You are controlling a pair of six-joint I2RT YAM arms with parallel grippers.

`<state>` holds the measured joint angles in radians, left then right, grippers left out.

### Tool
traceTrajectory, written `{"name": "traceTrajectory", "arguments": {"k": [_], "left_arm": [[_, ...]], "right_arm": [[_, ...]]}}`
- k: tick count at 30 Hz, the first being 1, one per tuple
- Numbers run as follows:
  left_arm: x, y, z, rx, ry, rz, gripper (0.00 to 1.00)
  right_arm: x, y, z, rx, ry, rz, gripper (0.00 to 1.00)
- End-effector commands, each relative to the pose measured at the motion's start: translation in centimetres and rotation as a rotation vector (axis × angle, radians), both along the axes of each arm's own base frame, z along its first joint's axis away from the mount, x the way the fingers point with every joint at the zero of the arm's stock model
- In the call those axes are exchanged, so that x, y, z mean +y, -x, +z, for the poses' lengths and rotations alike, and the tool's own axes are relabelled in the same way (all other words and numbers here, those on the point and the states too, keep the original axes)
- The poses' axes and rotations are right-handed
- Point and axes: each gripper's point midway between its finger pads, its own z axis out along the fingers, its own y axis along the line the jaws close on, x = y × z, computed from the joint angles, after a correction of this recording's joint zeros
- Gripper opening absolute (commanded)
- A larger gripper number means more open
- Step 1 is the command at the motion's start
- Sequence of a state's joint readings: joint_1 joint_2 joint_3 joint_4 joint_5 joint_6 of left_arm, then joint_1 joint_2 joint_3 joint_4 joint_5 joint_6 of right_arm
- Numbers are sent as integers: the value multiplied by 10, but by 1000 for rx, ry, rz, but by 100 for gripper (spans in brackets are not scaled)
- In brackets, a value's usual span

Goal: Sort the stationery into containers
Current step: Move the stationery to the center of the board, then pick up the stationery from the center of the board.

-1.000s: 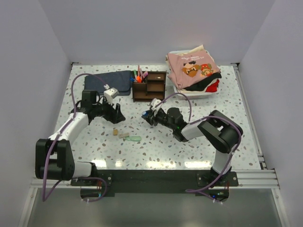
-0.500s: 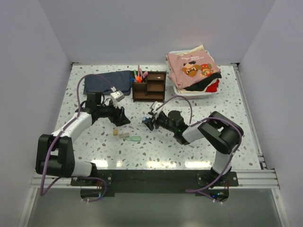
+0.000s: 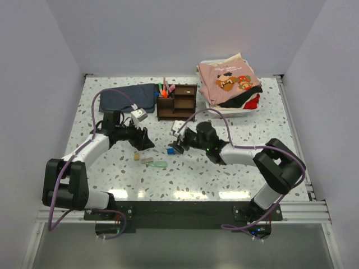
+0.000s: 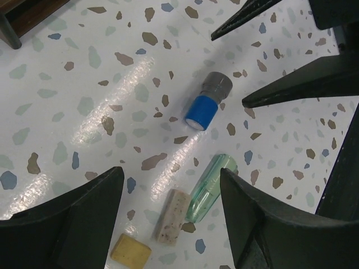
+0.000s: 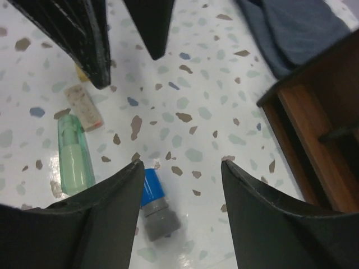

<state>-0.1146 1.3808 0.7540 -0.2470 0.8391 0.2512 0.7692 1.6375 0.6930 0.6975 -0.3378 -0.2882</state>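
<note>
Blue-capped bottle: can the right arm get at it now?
Probably yes. The right gripper hangs open over the blue-capped bottle, which lies flat on the table; nothing blocks its fingers.

High fixed view over whole table (image 3: 190,176), wrist views close, angled down, sharing blue-capped bottle (image 4: 208,101)
</note>
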Motion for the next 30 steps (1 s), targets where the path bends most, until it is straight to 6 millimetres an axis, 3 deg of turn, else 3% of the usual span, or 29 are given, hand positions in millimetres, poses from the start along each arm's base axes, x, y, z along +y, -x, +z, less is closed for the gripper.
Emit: {"name": "traceTrajectory", "arguments": {"k": [1,2,3,4,6,8,9,11,12,15,18,23,30], "left_arm": [[7,-3,13,-47,-41,24,74],[14,-1,9,-31,-87,45,74],[20,-2,9,-29,-109,58,75],[24,-3,12,-36,-128,66,75],[34,-1,10,-27,-172,84,73],[48,-8,17,-55,-203,142,73],[55,-13,23,-70,-204,182,74],[68,-19,28,-65,-218,253,74],[78,-24,35,-73,-216,297,74],[104,-34,50,-92,-201,413,74],[119,-37,64,-131,-196,462,74],[118,-32,69,-143,-179,465,74],[114,-29,68,-128,-157,448,75]], "right_arm": [[21,34,20,-31,315,433,58],[20,41,11,-17,382,486,58],[11,61,-2,46,475,554,59],[18,53,14,-55,522,613,59],[6,71,-6,26,654,704,57],[8,65,1,-14,699,746,57],[-2,76,-15,51,771,791,57],[-3,73,-14,30,838,831,57],[-12,80,-28,98,889,860,57],[-14,81,-34,122,938,875,57],[-15,80,-46,122,956,855,57],[-14,80,-59,159,964,813,55],[-3,77,-58,206,905,710,53]]}}
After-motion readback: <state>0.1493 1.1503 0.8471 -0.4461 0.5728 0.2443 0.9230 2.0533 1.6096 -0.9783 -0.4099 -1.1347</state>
